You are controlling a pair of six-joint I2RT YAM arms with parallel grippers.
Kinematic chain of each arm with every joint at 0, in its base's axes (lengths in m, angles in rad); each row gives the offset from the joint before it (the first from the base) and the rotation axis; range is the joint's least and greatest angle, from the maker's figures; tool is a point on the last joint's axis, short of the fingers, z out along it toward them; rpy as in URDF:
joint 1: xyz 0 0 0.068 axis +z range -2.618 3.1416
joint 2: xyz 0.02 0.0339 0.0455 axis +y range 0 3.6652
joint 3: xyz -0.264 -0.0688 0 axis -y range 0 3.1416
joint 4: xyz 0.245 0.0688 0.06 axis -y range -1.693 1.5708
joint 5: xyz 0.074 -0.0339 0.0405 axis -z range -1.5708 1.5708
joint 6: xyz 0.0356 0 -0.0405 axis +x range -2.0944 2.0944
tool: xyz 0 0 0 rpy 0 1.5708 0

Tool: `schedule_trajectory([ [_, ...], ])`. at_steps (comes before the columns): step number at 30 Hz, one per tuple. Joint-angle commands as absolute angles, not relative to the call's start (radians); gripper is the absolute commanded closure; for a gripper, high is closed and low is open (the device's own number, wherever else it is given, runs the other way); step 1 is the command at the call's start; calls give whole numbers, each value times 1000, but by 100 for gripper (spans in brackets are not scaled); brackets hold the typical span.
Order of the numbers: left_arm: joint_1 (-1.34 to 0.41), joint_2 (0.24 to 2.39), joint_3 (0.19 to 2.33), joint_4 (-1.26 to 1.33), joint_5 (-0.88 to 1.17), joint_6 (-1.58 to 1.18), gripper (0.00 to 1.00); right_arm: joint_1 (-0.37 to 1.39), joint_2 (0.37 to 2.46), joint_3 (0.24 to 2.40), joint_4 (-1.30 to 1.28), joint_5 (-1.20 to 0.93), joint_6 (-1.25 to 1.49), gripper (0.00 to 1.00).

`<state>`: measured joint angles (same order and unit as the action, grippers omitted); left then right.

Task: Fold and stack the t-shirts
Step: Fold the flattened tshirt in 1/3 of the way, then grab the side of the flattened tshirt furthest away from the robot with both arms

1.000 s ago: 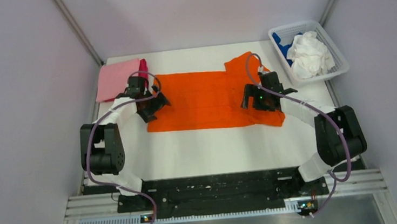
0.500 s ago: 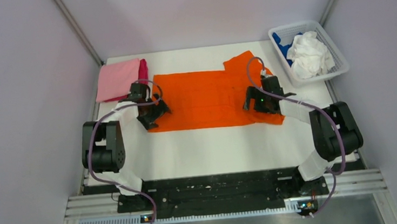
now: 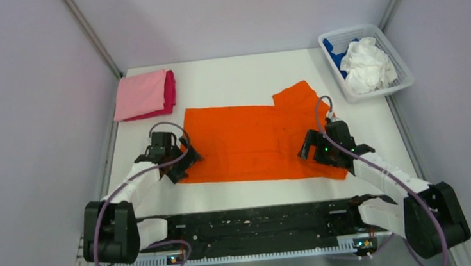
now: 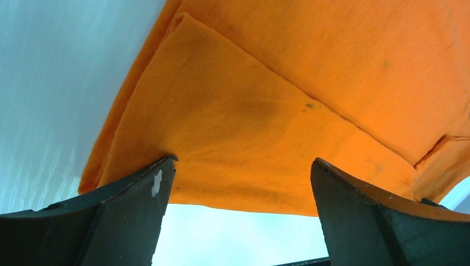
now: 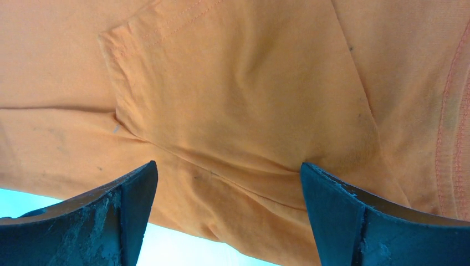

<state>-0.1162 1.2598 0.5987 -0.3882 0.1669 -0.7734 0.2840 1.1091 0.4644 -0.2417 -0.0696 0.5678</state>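
Top external view: both hands set at the near corners of the orange t-shirt, dragging it toward the front edge.

The shirt lies flat across the middle of the surface, hem toward the left edge and sleeves toward the right. The left hand sits at the near hem corner and the right hand at the near sleeve. Both wrist views show the fingers spread wide with no cloth between them, so neither hand grips anything. This spacing likely lets the shirt be dragged evenly. A folded pink t-shirt on a magenta t-shirt marks the stack at the far left corner. The basket at the far right corner holds a white t-shirt and a blue t-shirt.
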Motion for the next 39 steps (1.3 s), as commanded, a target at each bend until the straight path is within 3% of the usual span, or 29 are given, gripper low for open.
schedule_trajectory([
  [1,-137,1161,469,-552,123,-837,1,326,980,407,-355,-40,650,1],
  [9,-193,891,411,-656,79,-922,1,334,869,381,-409,27,655,1],
  [18,-199,833,412,-678,81,-941,1,334,921,440,-387,69,620,1],
  [24,-199,832,570,-713,47,-891,1,334,907,550,-385,42,581,1],
  [29,-193,966,736,-647,-81,-809,1,334,995,680,-330,97,514,1],
  [35,-151,1329,1022,-599,-189,-721,1,266,1260,852,-204,65,500,1],
  [39,-116,1592,1241,-595,-260,-649,13,239,1445,998,-152,32,463,1],
])
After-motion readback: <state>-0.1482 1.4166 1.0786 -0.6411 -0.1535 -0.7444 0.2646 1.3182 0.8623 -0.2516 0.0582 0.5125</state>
